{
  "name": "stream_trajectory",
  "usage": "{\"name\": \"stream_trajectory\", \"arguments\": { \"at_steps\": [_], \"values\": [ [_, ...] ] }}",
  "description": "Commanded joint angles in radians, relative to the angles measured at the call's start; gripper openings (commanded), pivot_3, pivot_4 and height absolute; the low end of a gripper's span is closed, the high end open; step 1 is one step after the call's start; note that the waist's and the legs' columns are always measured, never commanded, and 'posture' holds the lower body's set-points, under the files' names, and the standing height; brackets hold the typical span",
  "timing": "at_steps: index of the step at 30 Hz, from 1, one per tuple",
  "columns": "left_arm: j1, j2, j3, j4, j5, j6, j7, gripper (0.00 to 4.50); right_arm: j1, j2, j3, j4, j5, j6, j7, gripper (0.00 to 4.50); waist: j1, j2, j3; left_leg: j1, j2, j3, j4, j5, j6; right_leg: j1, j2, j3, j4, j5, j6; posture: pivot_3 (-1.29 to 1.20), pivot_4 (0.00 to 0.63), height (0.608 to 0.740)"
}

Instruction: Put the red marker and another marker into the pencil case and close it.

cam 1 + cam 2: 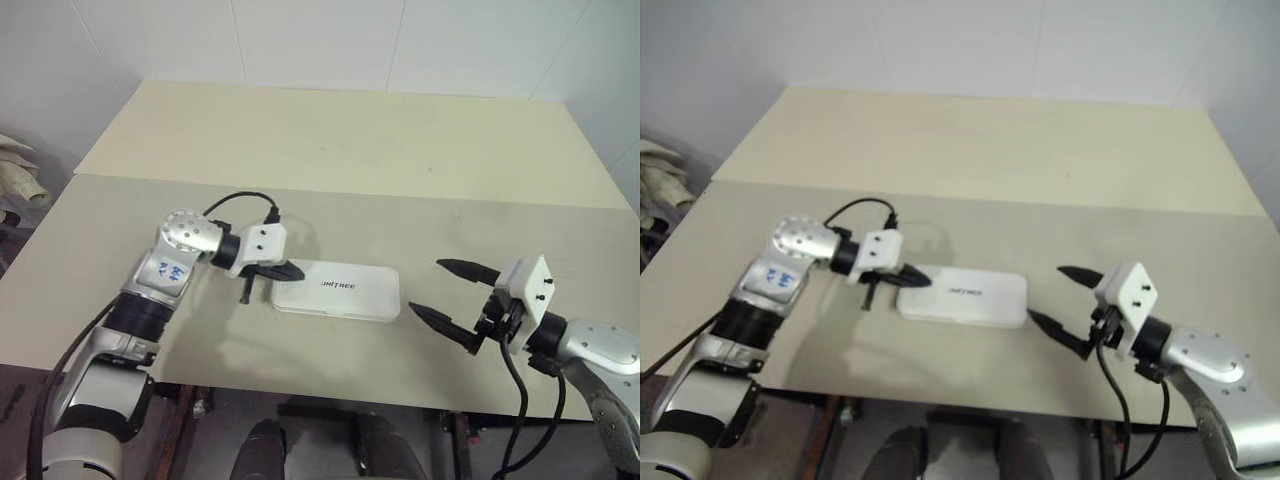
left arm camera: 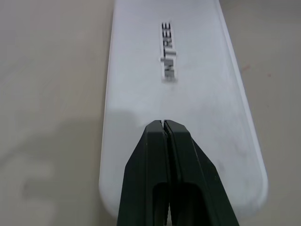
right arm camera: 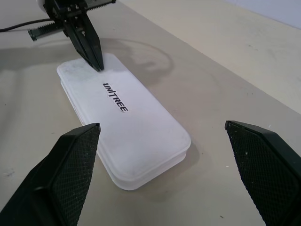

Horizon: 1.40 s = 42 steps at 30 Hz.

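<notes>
The right tool (image 1: 452, 294) hovered nearest the worktop's front edge, its two black fingers spread wide and holding nothing, just beside the right end of the pencil case (image 1: 338, 291). The white case lay flat with its lid down on the cream worktop (image 1: 330, 140). Farther along, the left tool (image 3: 96, 62), fingers pressed together, rested its tips on the lid's left end.

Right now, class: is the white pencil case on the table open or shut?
Shut: the pencil case lid lies flat on its base, and the closed left gripper tip rests on it.
</notes>
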Motion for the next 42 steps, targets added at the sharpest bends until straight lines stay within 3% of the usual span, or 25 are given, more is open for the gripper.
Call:
{"name": "stream_trajectory", "arguments": {
  "at_steps": [1,11,17,24,27,39,42],
  "values": [
    [0.033,-0.008,-0.057,-0.035,0.042,0.054,-0.002,0.03,0.017,0.018,-0.005,-0.049,-0.007,-0.021,-0.026,4.5,0.0,0.0,0.0,0.0,0.0,0.0,0.0,0.0,0.0,0.0,0.0,0.0,0.0,0.0,0.0,0.0,0.15,0.74],
    [0.062,-0.023,-0.071,-0.036,0.051,0.074,0.037,0.03,0.037,0.048,0.009,-0.066,-0.027,-0.031,-0.054,4.5,0.0,0.0,0.0,0.001,0.0,0.0,-0.001,0.0,0.0,0.0,0.0,0.0,0.0,0.0,0.0,0.0,0.15,0.74],
    [0.04,-0.09,0.09,-0.029,-0.081,0.016,0.121,0.03,0.032,0.042,0.003,-0.049,-0.025,-0.036,-0.039,4.5,0.0,-0.001,0.0,0.002,0.0,0.0,0.0,0.0,0.001,0.002,0.0,0.0,0.0,0.0,0.0,0.0,0.15,0.74],
    [0.129,-0.039,0.18,-0.12,-0.202,0.026,0.06,0.03,0.002,0.015,-0.005,-0.014,-0.006,-0.032,0.004,4.5,-0.006,-0.001,0.001,0.0,0.001,0.0,-0.003,0.001,0.001,-0.002,0.0,0.0,0.0,0.001,-0.001,0.0,0.15,0.74],
    [0.168,-0.018,0.231,-0.165,-0.258,0.032,0.06,0.64,-0.021,0.01,-0.002,0.015,-0.013,-0.042,0.016,4.5,-0.001,-0.001,0.001,-0.001,0.001,0.0,-0.004,0.001,0.001,-0.003,0.0,0.0,-0.001,0.001,-0.001,0.0,0.15,0.74],
    [0.298,0.039,0.441,-0.226,-0.333,0.056,0.22,4.35,-0.103,-0.017,-0.017,0.105,-0.017,-0.079,0.067,4.5,-0.001,-0.002,0.001,-0.001,0.001,0.0,-0.004,0.001,0.001,-0.002,0.0,0.0,-0.002,0.001,-0.001,0.0,0.15,0.74],
    [0.344,0.047,0.455,-0.234,-0.334,0.051,0.229,4.45,-0.123,-0.031,-0.03,0.127,-0.012,-0.083,0.084,4.5,-0.001,-0.001,0.001,-0.001,0.001,0.0,-0.004,0.001,0.001,-0.002,0.0,0.0,-0.002,0.001,-0.001,0.0,0.15,0.74]
  ]
}}
